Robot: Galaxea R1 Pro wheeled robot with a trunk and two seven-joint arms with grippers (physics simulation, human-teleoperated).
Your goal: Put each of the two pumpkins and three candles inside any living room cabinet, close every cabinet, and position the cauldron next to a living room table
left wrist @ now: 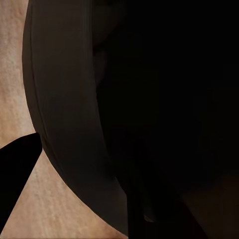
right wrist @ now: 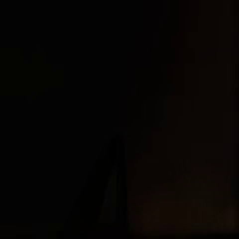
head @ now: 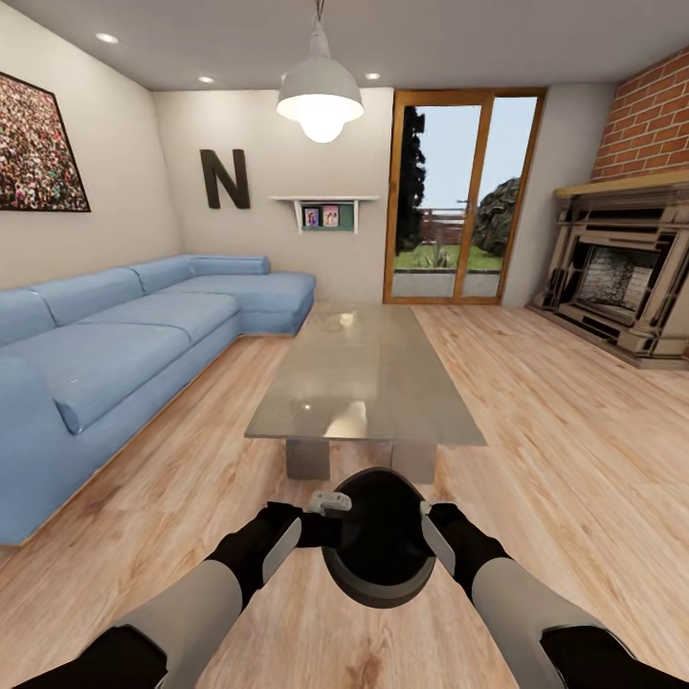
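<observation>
The cauldron (head: 376, 538) is clamped between the left gripper (head: 308, 529) at nine o'clock and the right gripper (head: 433, 532) at three, carried toward the table (head: 368, 378) at twelve.

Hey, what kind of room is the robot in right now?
A living room, most likely: a blue corner sofa, a low glass-topped coffee table and a brick fireplace stand on a wood-plank floor.
</observation>
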